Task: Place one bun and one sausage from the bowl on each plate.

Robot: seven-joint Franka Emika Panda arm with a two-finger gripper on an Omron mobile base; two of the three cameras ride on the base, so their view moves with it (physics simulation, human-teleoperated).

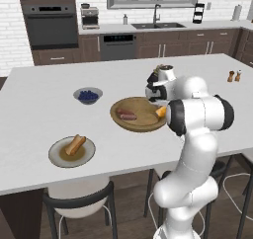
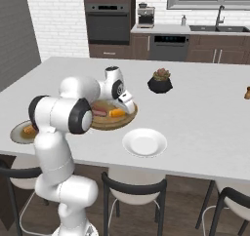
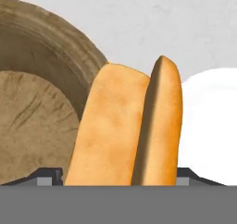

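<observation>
— Big picture? The counter [image 1: 44, 85], then the bowl [image 1: 139, 114] mid-counter, two sausages [image 1: 126, 115] in it at nine o'clock.

— Plates? Olive plate [image 1: 72, 151] at seven o'clock of the bowl, already with a bun on it; white plate [image 2: 144, 142] at five o'clock, bare.

— And the hand? The gripper [image 2: 125, 105] is down at the bowl's three o'clock rim, its jaws fairly wide around a bun [image 3: 125, 128] (whether they truly pinch it, I cannot tell).

— Risk? A soft, split bun; a shallow pinch could let it slip back or tumble short of the white plate.
</observation>
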